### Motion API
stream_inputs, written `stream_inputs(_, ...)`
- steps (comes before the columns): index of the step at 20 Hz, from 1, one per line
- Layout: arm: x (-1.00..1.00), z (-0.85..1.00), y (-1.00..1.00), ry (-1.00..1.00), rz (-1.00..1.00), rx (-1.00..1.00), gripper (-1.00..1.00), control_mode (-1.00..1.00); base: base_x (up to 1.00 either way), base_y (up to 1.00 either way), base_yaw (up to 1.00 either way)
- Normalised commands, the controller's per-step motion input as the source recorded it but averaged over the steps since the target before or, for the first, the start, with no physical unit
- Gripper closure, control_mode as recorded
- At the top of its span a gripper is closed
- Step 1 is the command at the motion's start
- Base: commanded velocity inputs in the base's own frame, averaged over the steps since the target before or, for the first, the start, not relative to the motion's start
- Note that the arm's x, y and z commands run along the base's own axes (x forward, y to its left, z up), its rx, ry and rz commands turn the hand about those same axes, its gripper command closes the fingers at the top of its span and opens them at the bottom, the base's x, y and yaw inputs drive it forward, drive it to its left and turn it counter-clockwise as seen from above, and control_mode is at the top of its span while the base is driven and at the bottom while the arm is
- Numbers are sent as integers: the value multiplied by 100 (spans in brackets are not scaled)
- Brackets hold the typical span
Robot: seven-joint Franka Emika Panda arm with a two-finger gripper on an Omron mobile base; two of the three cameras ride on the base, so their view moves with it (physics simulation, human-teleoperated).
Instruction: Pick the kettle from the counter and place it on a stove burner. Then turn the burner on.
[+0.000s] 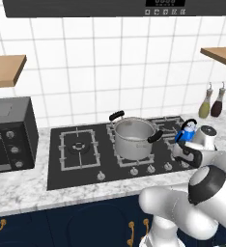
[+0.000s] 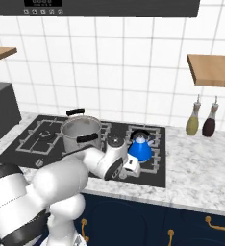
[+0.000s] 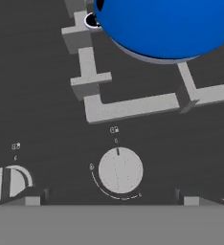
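Note:
The bright-blue kettle [image 1: 186, 131] [image 2: 141, 149] stands upright on the right-hand small stove burner, on its grey grate [image 2: 155, 156] [image 3: 128, 107]. In the hand view the kettle's blue belly [image 3: 166, 24] hangs at the top edge. My gripper [image 2: 131, 166] [image 3: 111, 201] hovers low over the cooktop's front strip, just in front of the kettle and apart from it. Its fingertips [image 3: 190, 201] are spread wide, open and holding nothing. A silver knob [image 3: 120, 170] lies directly under the hand, between the tips, its mark pointing toward the kettle. The marbled counter [image 2: 201, 163] lies to the right.
A big two-handled steel pot [image 1: 133, 137] [image 2: 81, 130] sits on the middle burner, left of the kettle. A second knob [image 3: 8, 184] lies left of the centred one. Two bottles [image 2: 193, 122] [image 2: 209, 124] stand at the wall on the right. A dark oven [image 1: 8, 135] stands on the left counter.

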Motion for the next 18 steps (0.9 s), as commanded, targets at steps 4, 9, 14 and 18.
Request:
stream_inputs(4,28,-17,-16,1,0,0,-100,-100,0,0,0)
stream_inputs(9,9,-17,0,2,0,-3,-100,-100,0,0,0)
stream_inputs(14,0,-28,0,3,0,-6,-100,-100,0,0,0)
stream_inputs(18,0,-5,0,0,0,0,100,-100,0,0,0)
